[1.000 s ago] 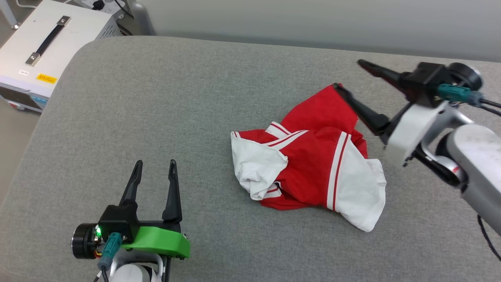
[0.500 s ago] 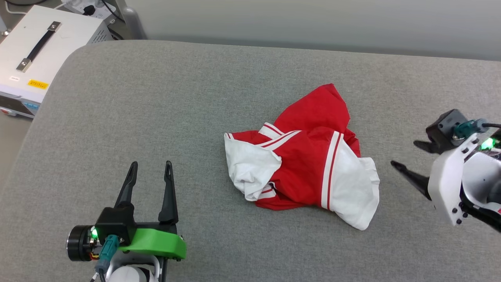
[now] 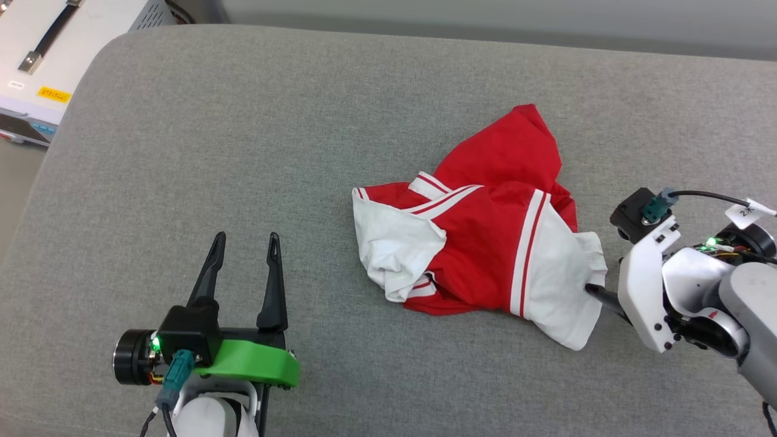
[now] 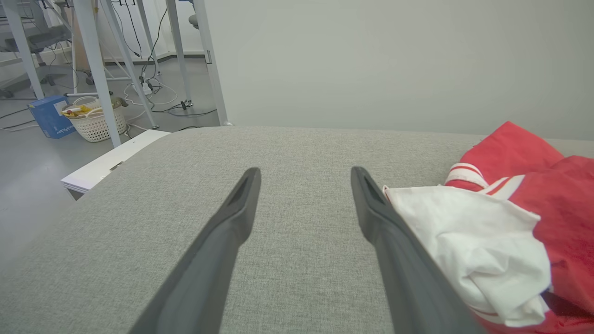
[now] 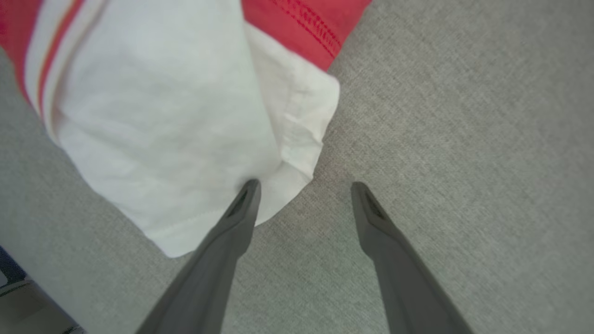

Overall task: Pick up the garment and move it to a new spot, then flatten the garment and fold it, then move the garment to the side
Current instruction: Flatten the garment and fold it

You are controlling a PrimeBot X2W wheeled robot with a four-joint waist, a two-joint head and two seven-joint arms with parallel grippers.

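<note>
Here, one crumpled garment [image 3: 485, 243] is lying right of centre on the grey cushioned surface [image 3: 243, 121], showing two white sleeves, while two grippers are standing spread and empty: the left gripper [image 3: 246, 235] is pointing past its left side, and the right gripper [image 5: 305, 184] is setting one fingertip on a sleeve's edge.

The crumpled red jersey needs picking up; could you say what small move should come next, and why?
Probably close the right gripper on the white sleeve edge of the red jersey T-shirt: its jaws stand open, one finger over cloth, the other over grey cushion.
</note>
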